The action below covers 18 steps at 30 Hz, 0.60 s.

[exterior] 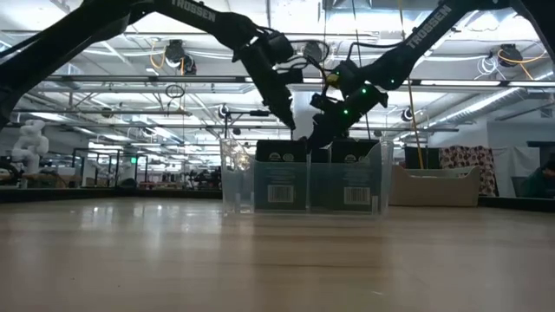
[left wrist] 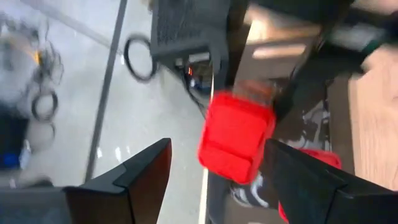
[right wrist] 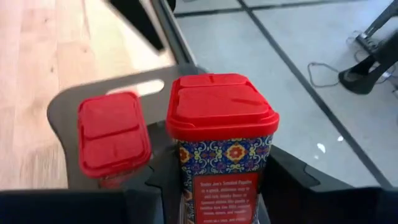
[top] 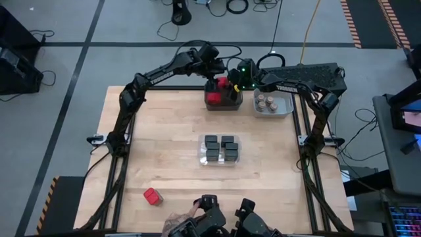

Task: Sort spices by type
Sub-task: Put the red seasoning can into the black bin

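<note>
1. The pale wooden counter (top: pixel 171 131) carries a clear plastic bin (top: pixel 220 150) of black boxy spice containers at its middle.
2. Beyond that bin stands the dark grey bin (top: pixel 222 95); a light grey bin (top: pixel 273 104) of tan-lidded round jars sits beside it.
3. Both arms meet over the dark grey bin.
4. The right tool (right wrist: pixel 217 186) is clamped on a red-topped patterned spice box (right wrist: pixel 221 140); judged step: lowering it in, then letting go.
5. The left tool (left wrist: pixel 214 180) gapes wide, empty, another red-topped box (left wrist: pixel 236 137) beneath.
6. A stray red box (top: pixel 152 196) lies near the counter's front.
</note>
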Tool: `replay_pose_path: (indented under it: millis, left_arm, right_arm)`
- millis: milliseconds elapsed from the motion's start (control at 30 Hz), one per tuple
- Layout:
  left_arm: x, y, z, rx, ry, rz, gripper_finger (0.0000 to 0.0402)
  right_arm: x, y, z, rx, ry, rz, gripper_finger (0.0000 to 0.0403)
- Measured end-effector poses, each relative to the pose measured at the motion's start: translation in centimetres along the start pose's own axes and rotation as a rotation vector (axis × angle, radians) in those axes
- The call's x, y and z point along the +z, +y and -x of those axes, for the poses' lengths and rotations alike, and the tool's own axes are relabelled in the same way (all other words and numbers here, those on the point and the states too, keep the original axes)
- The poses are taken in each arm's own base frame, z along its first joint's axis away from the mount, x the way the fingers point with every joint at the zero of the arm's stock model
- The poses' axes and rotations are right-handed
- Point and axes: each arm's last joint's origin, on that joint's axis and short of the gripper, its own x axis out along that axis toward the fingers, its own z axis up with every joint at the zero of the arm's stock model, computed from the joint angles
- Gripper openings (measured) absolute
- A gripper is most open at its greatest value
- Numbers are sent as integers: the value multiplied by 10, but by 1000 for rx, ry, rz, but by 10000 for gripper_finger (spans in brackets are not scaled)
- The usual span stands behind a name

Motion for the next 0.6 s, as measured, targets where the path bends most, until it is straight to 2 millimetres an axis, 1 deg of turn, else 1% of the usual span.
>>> replay_pose_path:
  millis: [67,200,333,467,600]
  left_arm:
    - [-2,-1,-1,-4,27,54,263]
    - [-5,2,1,-86,-23,121,263]
    - [-10,10,9,-164,-67,193,263]
    - [-13,25,29,-132,-110,248,263]
    - [-15,45,63,-78,-204,297,263]
  right_arm:
    - [1,0,1,0,-7,1,155]
    - [1,1,1,11,-1,-2,153]
    - [0,1,1,14,6,-13,152]
    - [0,1,1,19,7,-16,155]
    - [2,2,3,22,2,-13,152]
